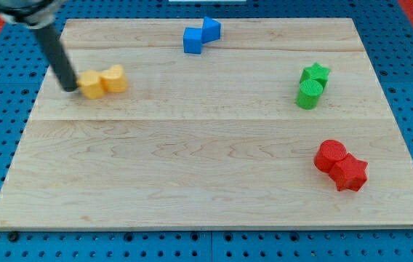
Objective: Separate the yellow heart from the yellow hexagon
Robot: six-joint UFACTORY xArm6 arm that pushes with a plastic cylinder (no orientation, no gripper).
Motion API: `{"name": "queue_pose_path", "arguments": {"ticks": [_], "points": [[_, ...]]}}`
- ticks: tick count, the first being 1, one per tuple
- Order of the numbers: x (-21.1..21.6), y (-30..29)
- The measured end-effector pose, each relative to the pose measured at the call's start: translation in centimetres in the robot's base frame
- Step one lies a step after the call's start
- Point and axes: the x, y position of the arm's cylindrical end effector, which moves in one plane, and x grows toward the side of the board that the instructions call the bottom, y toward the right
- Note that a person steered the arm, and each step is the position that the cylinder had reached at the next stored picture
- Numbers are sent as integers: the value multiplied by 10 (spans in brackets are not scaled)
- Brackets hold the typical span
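Note:
Two yellow blocks sit side by side and touching at the view's upper left. The left one [91,84] looks like the hexagon and the right one [115,78] like the heart, though the shapes are small. My dark rod comes down from the view's top left corner. My tip [70,88] is just to the left of the yellow hexagon, touching it or very nearly so.
Two blue blocks [201,36] touch at the top middle. A green star [315,73] and a green round block [308,94] touch at the right. Two red blocks [341,166] touch at the lower right. The wooden board [192,175] lies on a blue pegboard.

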Motion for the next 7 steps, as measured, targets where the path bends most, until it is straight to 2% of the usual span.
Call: {"name": "queue_pose_path", "arguments": {"ticks": [1, 2, 3, 5, 7], "points": [[-12, 61], [-41, 45], [-51, 87], [-3, 146], [-63, 137]]}}
